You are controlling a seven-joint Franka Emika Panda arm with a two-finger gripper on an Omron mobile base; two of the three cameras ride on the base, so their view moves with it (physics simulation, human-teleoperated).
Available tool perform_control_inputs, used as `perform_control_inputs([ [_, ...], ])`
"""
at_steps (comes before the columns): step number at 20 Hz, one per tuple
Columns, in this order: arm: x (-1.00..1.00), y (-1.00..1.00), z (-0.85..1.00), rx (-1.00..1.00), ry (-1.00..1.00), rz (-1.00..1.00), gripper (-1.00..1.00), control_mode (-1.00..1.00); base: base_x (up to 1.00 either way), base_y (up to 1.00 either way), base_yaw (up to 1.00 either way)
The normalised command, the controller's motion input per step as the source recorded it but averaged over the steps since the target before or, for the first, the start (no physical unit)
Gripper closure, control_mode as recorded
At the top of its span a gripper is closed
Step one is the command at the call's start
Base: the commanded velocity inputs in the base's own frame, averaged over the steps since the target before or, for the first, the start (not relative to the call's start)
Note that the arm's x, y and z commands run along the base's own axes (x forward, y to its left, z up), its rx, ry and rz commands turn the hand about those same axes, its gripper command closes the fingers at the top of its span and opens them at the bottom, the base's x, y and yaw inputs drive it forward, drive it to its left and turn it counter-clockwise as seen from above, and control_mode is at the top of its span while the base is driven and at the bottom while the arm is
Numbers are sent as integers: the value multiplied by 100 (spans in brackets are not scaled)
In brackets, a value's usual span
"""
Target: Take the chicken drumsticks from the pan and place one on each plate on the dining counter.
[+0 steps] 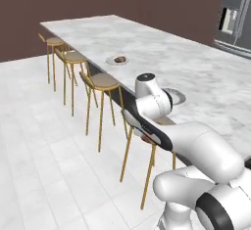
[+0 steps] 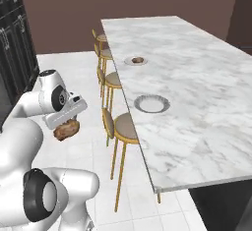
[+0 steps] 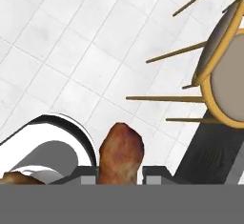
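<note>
Golden-brown drumstick (image 3: 120, 154) between hand (image 3: 120, 174) fingers.

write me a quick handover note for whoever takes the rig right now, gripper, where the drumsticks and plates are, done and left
Gripper: shut on a chicken drumstick, held out over the floor beside the stools, not yet over the dining counter.
Far plate: already has a drumstick on it.
Near plate: sits by the counter's stool-side edge and has nothing on it.
Done: one drumstick plated, second one picked up.
Left: carry the held drumstick over the counter edge, likely to the near plate, set it down and let go.
</note>
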Motion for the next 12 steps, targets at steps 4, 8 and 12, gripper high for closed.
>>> perform_control_inputs([
  [4,0,0,0,0,0,0,100,100,27,81,-48],
  [8,0,0,0,0,0,0,100,100,30,76,-54],
  [12,0,0,0,0,0,0,100,100,38,83,-44],
])
